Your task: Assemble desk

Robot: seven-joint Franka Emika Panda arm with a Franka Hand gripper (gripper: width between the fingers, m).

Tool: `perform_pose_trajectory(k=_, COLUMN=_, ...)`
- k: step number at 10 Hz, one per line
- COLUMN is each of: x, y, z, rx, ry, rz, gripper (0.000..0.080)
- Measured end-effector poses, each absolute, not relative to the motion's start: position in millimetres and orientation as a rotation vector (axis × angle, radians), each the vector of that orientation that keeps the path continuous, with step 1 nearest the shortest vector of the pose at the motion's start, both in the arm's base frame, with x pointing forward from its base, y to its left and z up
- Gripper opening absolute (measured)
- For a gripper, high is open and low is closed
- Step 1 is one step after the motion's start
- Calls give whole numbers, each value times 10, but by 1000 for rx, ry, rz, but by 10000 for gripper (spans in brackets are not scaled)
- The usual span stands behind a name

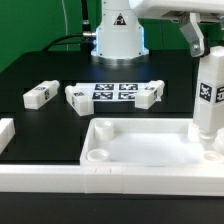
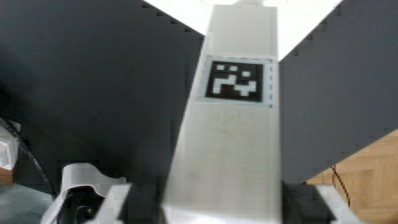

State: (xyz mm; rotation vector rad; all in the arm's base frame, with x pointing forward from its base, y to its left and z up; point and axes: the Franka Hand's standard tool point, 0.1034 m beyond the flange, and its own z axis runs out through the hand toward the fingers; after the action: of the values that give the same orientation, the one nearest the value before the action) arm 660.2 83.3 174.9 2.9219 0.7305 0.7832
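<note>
— What sits nearest?
— A white border rail (image 1: 60,182), then the desk top (image 1: 140,158), rim up on the black table (image 1: 40,130).
— And the gripper (image 1: 198,42)?
— Its fingers (image 2: 84,192) are clamped on a tagged leg (image 1: 209,100), which is held upright over the top's near corner on the exterior view's right.
— Farther back?
— A loose leg (image 1: 40,95) lies near the marker board (image 1: 114,92), on the exterior view's left.

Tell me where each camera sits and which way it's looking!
Exterior view: off the arm, looking across the desk top toward the robot's base; the hand shows at the exterior view's right.
Wrist view: on the wrist, looking along the upright leg toward the table; only the hand's fingers show.
Shared: both see the tagged leg gripped in the hand.
</note>
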Motion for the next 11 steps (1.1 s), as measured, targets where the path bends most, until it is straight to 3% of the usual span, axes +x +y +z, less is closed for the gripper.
perform_pose_trajectory(k=11, x=6592, y=927, z=1479, rx=2935, ry=759, rz=742, gripper=298)
